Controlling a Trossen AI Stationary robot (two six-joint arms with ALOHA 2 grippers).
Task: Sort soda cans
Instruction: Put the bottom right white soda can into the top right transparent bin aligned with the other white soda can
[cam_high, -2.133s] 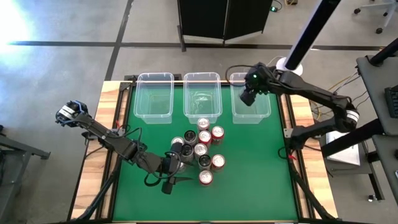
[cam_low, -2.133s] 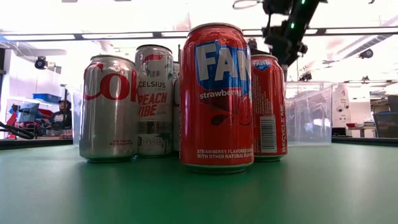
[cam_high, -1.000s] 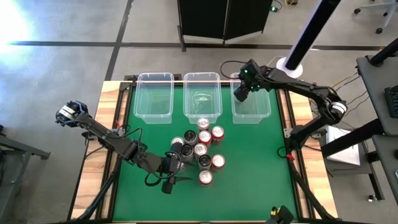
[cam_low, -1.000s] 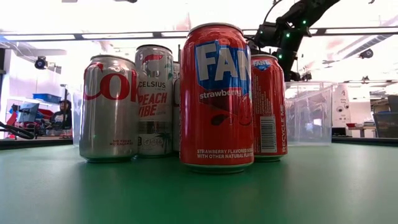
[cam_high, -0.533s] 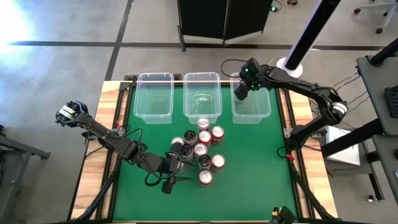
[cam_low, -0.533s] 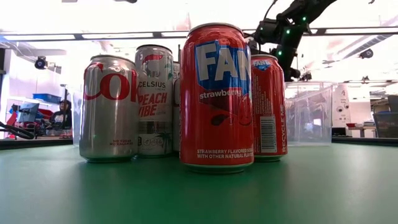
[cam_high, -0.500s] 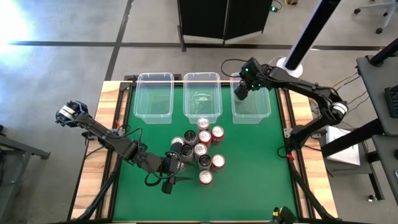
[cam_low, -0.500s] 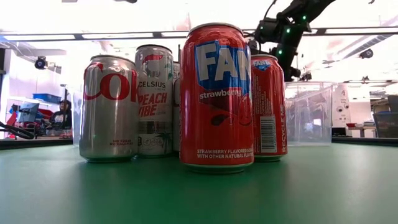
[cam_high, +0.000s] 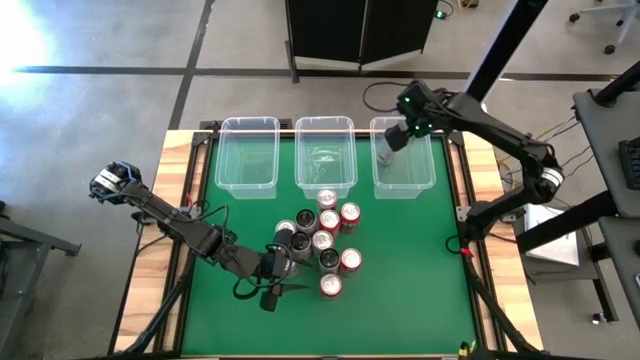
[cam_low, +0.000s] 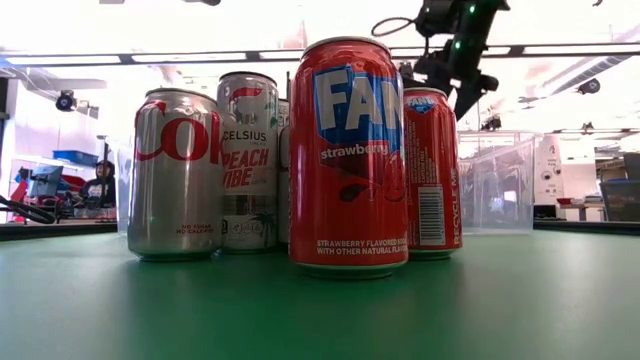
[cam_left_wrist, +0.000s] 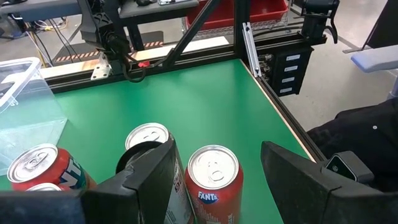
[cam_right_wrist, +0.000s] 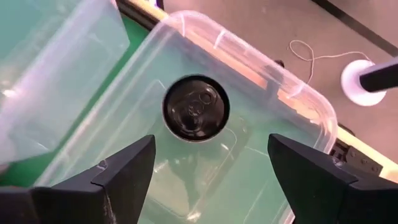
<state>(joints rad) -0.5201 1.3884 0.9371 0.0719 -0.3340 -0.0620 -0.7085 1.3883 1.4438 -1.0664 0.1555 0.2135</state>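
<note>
The front red can (cam_low: 349, 157) read "strawberry"; left of it, a white can (cam_low: 249, 160) read "CELSIUS PEACH VIBE"; another (cam_left_wrist: 213, 183) read "Fanta"

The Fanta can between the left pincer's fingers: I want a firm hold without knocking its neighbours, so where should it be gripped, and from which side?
Grip the Fanta can on its round side wall just below the rim, coming level from the table's front. It stands upright. The left pincer is open, one finger either side. A dark can crowds one finger, so closing slowly seems safest.
</note>
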